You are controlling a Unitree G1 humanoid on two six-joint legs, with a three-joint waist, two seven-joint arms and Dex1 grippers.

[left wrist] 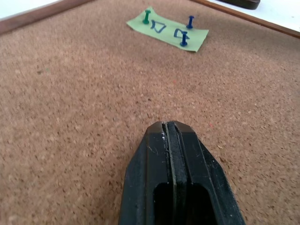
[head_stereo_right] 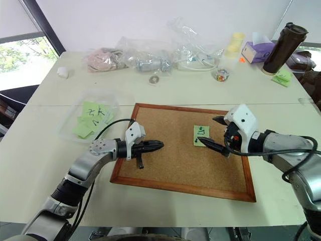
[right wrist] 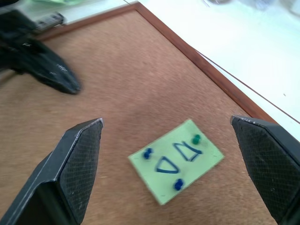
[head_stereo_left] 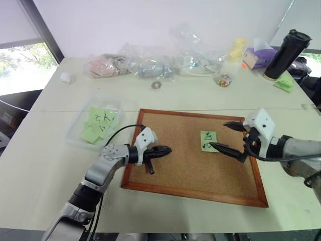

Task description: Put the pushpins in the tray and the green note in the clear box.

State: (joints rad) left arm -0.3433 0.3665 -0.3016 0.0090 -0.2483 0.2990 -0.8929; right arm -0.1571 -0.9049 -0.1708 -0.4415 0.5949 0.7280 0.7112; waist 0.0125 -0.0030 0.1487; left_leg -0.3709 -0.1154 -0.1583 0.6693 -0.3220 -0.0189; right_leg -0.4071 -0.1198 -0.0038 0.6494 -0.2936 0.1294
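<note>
On the worktop [head_stereo_left: 45, 150] lies the cork board [head_stereo_left: 175, 165], the green note [right wrist: 176, 159] fastened to its right half by three pushpins [right wrist: 178, 184]. The right gripper [right wrist: 173, 173], fingers spread wide, frames the note and is nearer. The left gripper [head_stereo_left: 159, 151], fingers clenched empty, points across at it. The note bears only a drawn triangle and trapezoid.
</note>
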